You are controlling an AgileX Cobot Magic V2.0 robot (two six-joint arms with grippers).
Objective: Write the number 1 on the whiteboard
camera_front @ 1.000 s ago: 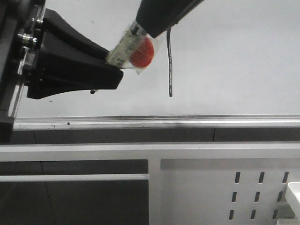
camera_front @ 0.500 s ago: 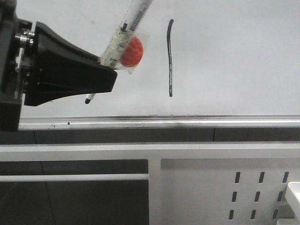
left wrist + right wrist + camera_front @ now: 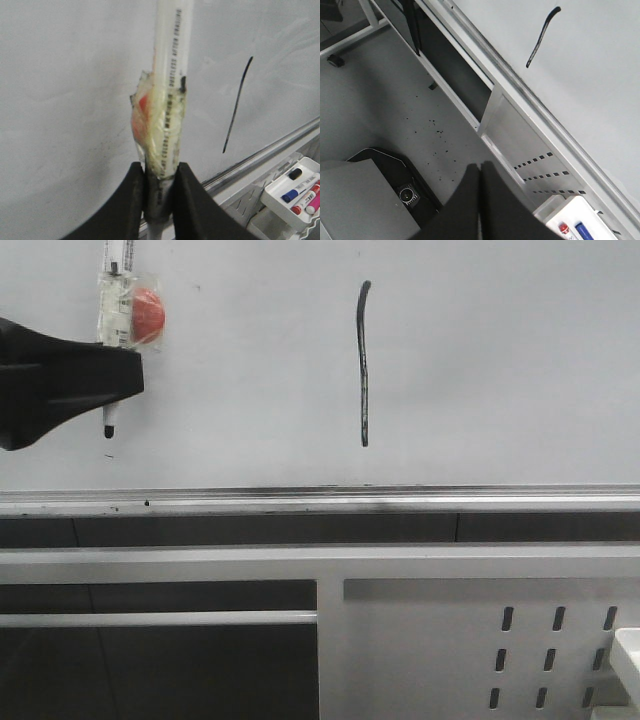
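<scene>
The number 1 (image 3: 363, 365) is a thin black vertical stroke, curved at its top, on the whiteboard (image 3: 500, 360). It also shows in the left wrist view (image 3: 237, 109) and the right wrist view (image 3: 542, 36). My left gripper (image 3: 112, 382) is at the far left of the front view, shut on a white marker (image 3: 116, 300) with clear tape and a red blob; its black tip points down, left of the stroke. In the left wrist view my left gripper (image 3: 161, 172) clamps the marker (image 3: 169, 90). My right gripper (image 3: 480, 170) is shut and empty, away from the board.
A silver rail (image 3: 320, 498) runs along the whiteboard's lower edge, above a white perforated frame (image 3: 480, 640). A white tray with spare markers (image 3: 295, 192) sits at the lower right, also in the right wrist view (image 3: 575, 222). Small black specks mark the board near the rail.
My left gripper has moved left and away from the stroke with the marker, which now stands upright. The arm that covered the stroke's top has left the front view.
</scene>
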